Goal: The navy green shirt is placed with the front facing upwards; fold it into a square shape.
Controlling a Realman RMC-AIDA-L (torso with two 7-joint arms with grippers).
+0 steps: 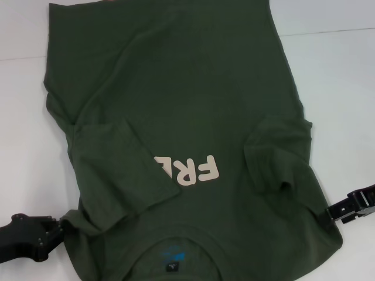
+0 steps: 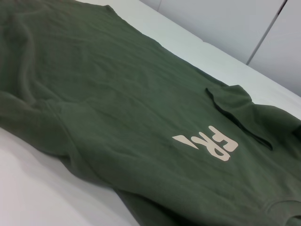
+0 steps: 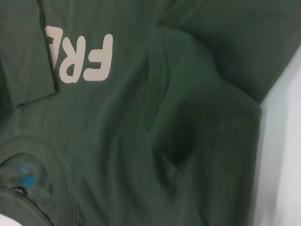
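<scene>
The navy green shirt (image 1: 176, 88) lies front up on the white table (image 1: 345, 88), collar (image 1: 146, 253) nearest me, with blue print (image 1: 174, 255) inside it. Both sleeves are folded inward over the chest: one (image 1: 117, 170) covers part of the pale letters (image 1: 190, 170), the other (image 1: 278, 152) lies beside them. My left gripper (image 1: 58, 227) sits at the shirt's near left shoulder edge. Over at the near right shoulder edge is my right gripper (image 1: 329, 212). The left wrist view shows the shirt (image 2: 117, 94) and letters (image 2: 214, 143); the right wrist view shows the shirt (image 3: 197, 141) and letters (image 3: 80, 59).
Bare white tabletop (image 1: 23, 134) runs along both sides of the shirt. A pale wall or panel (image 2: 225, 23) rises behind the table's far edge in the left wrist view. The shirt's hem end runs out of the head view at the top.
</scene>
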